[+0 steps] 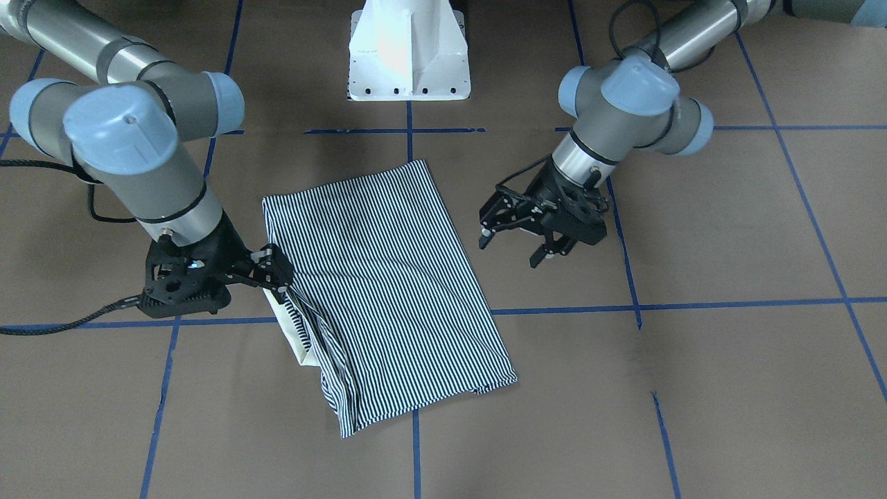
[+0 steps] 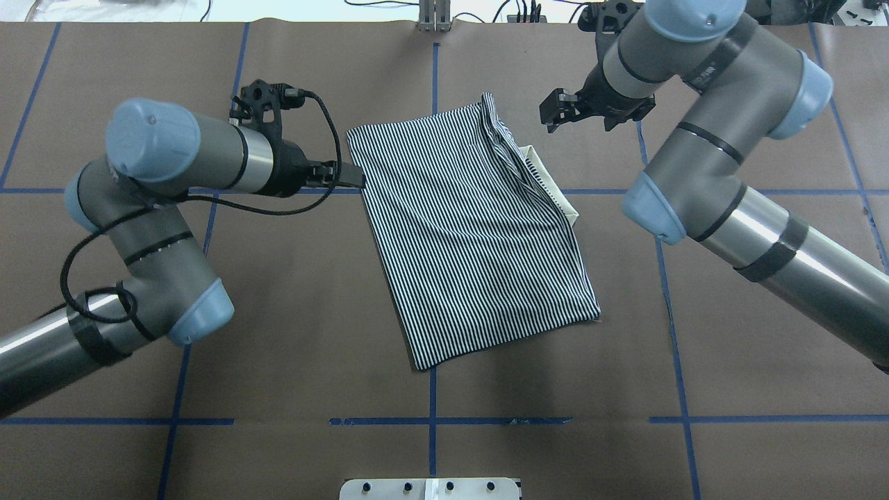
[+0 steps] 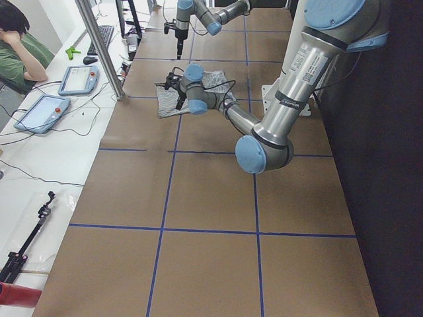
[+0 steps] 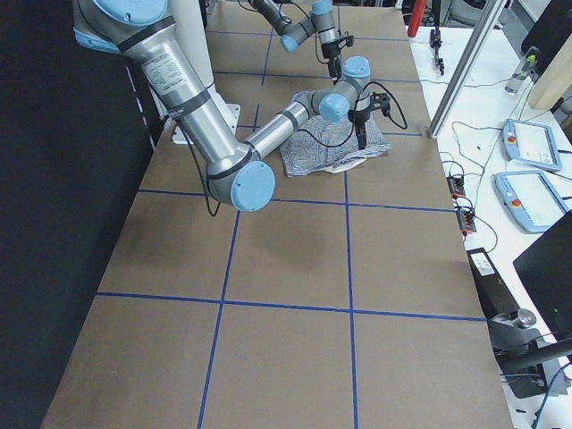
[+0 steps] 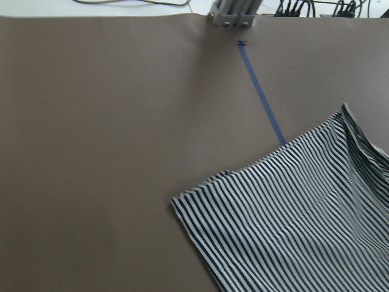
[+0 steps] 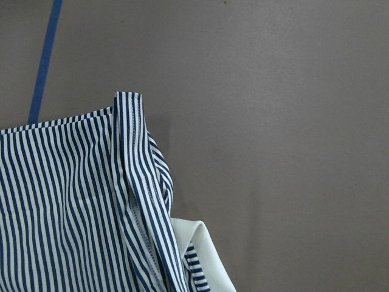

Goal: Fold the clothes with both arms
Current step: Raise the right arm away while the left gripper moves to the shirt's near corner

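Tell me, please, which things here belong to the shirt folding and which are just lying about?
Job: shirt, left gripper, right gripper.
Lying about: white base, tablets, keyboard.

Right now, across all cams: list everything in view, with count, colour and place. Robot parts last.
polo shirt: one, navy-and-white stripes, folded to a rectangle mid-table
collar: one, cream, poking out of the shirt's edge on the robot's right
table: one, brown cover with a blue tape grid
teach pendants: two, grey-blue, on the white bench on the operators' side
operator: one, green top, at that bench
pedestal base: one, white, between the arms
left arm: one, grey with light-blue caps
right arm: one, same colours
left gripper: one, black, open, raised beside the shirt, off the cloth
right gripper: one, black, raised by the collar edge
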Robot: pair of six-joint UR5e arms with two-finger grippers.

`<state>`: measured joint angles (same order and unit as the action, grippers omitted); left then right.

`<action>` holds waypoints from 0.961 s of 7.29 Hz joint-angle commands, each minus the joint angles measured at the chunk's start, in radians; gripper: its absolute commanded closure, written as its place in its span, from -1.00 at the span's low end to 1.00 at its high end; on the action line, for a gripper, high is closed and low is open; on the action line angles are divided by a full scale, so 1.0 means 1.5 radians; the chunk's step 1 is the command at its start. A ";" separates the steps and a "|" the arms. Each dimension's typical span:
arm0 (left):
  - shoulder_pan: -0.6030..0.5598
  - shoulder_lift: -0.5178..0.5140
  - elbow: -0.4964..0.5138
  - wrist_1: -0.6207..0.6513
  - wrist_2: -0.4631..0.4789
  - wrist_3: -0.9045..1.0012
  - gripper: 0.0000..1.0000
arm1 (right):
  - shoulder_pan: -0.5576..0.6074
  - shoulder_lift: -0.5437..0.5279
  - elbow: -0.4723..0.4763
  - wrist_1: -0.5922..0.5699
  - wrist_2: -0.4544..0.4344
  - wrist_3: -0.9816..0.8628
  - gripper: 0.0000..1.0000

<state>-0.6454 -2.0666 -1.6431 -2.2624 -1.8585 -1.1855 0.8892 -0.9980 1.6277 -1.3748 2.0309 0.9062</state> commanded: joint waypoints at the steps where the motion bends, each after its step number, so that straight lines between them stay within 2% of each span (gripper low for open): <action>1: 0.128 0.015 -0.070 0.072 0.101 -0.138 -1.00 | 0.014 -0.060 0.066 0.020 0.021 0.009 -1.00; 3: 0.214 0.006 -0.064 0.114 0.168 -0.309 -0.26 | 0.015 -0.064 0.069 0.021 0.020 0.017 -1.00; 4: 0.232 -0.002 -0.059 0.116 0.170 -0.354 -0.03 | 0.015 -0.071 0.073 0.022 0.019 0.017 -1.00; 7: 0.254 -0.004 -0.055 0.118 0.171 -0.385 0.02 | 0.014 -0.085 0.093 0.022 0.017 0.018 -1.00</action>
<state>-0.2747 -2.0691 -1.7270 -2.0861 -1.6029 -1.7423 0.9099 -1.1207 1.7580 -1.3423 2.0584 0.9315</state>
